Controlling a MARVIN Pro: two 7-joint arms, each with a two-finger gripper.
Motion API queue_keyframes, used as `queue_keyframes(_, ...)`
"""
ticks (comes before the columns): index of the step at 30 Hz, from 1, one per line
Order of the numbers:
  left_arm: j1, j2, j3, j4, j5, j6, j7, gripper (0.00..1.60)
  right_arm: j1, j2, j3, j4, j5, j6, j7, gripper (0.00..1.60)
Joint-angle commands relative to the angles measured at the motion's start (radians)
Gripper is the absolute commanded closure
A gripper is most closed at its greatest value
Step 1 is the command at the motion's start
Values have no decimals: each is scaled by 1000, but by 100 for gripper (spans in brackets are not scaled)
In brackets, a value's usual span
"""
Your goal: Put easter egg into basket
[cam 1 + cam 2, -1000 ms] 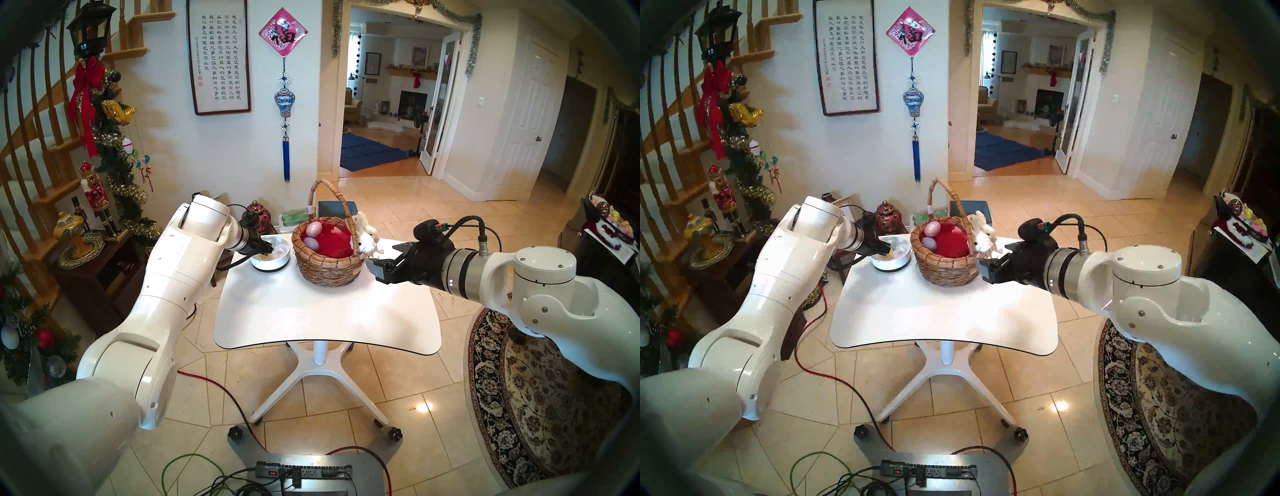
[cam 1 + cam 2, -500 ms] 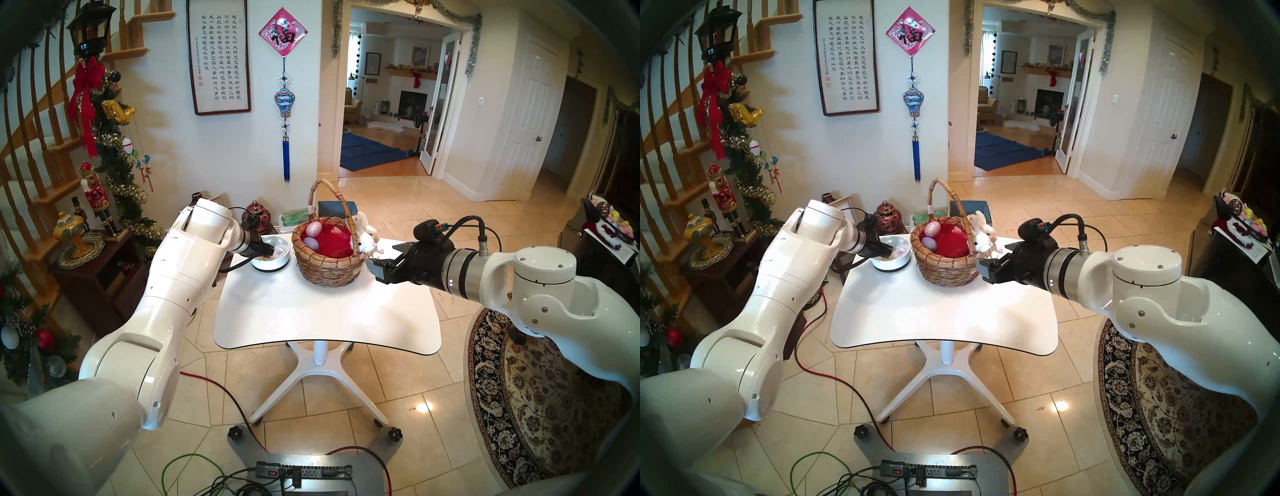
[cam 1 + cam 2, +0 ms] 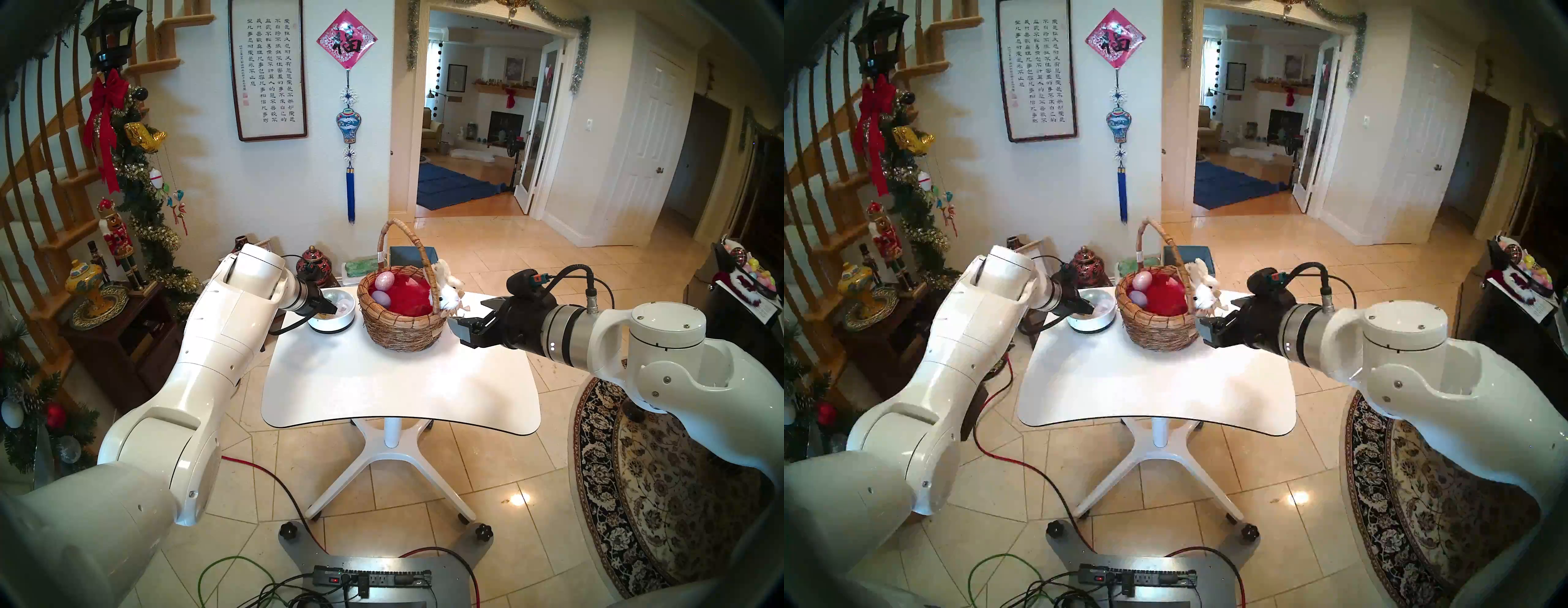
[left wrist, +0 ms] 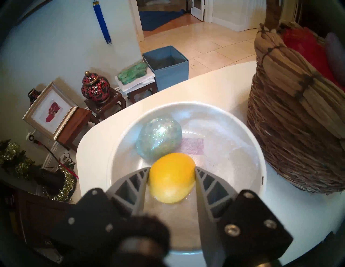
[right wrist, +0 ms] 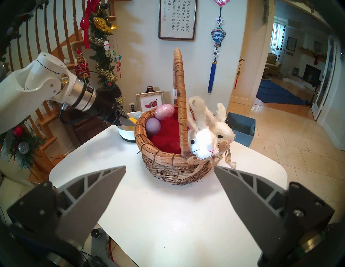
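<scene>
Was a white pedestal table (image 3: 394, 382) on tile floor (image 3: 488, 475), carrying directly a wicker basket (image 3: 401, 329) near its far edge and a white bowl (image 3: 333, 325) just left of it, apart.

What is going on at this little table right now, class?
The left gripper reaches into the white bowl and has its fingers against both sides of a yellow egg, beside a glittery pale blue egg. The wicker basket next to the bowl already holds a pink glitter egg and a purple egg on red lining. The right gripper hangs open near the basket, holding nothing.
</scene>
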Motion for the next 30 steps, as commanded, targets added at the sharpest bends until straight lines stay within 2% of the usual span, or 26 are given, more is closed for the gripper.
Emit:
queue_keyframes(1, 6, -1, -53, -81, -36, 15, -10, 130, 10, -1, 8, -1, -2, -3, 0, 0)
queue_keyframes(8, 32, 3, -104, -170, -67, 22, -26, 120, 10, -1, 8, -1, -2, -3, 0, 0)
queue_keyframes(17, 67, -3, -142, -300, -96, 35, -46, 122, 10, -1, 8, -1, -2, -3, 0, 0)
queue_keyframes(22, 72, -16, -159, -355, -128, 37, -78, 115, 10, 0, 8, -1, -2, -3, 0, 0)
queue_keyframes(30, 64, -44, -159, -379, -159, 13, -107, 103, 10, 0, 8, -1, -2, -3, 0, 0)
